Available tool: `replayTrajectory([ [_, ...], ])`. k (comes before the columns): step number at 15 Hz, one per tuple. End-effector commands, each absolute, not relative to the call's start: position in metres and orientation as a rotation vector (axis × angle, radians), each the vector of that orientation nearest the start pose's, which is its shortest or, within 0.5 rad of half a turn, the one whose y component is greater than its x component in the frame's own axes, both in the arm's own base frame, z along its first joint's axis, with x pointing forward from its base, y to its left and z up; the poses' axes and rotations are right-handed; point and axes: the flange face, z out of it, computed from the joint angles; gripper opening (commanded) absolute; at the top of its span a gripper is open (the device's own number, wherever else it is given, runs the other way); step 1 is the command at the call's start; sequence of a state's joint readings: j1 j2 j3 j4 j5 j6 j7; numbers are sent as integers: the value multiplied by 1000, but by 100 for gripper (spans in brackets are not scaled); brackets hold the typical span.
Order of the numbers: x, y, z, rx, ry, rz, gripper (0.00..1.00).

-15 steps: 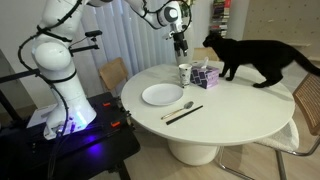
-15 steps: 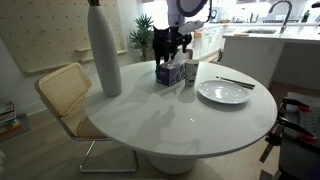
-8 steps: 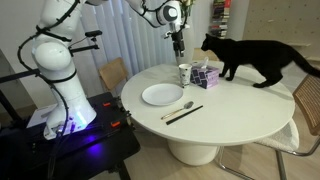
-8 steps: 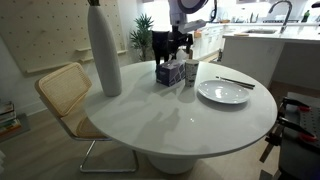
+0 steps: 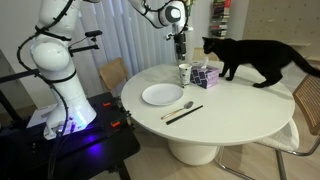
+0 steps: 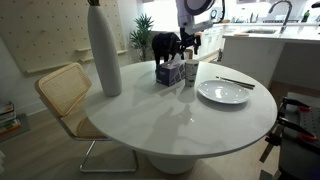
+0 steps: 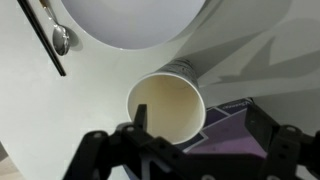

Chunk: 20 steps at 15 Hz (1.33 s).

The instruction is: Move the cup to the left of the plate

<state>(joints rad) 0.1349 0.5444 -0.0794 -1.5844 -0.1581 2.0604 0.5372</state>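
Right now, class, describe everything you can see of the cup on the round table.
The cup is small, pale and cylindrical, paper-looking, with dark markings outside. It stands upright on the white table, mouth up, empty inside. The purple box sits right beside it, perhaps touching; the plate lies near. The open gripper hovers above without touching.

You had the cup [image 5: 183, 73] upright on the table [image 5: 240, 112], between plate [image 5: 161, 95] and box [image 5: 205, 76], gripper [image 5: 181, 47] directly above it; cat [image 5: 260, 58] stood beyond the box.
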Motion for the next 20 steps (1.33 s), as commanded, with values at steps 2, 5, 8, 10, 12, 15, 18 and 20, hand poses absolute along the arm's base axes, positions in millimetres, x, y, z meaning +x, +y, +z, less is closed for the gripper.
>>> replayTrajectory([
  [2, 675, 30, 315, -3244, 579, -1, 100],
  [5, 678, 36, 308, -3242, 509, -44, 100],
  [8, 679, 41, 302, -3232, 458, -76, 100],
  [10, 678, 43, 297, -3224, 429, -81, 100],
  [12, 677, 41, 292, -3210, 413, -74, 100],
  [15, 675, 36, 285, -3197, 379, -74, 100],
  [18, 676, 27, 282, -3225, 305, -98, 100],
  [20, 680, 19, 276, -3236, 260, -109, 100],
])
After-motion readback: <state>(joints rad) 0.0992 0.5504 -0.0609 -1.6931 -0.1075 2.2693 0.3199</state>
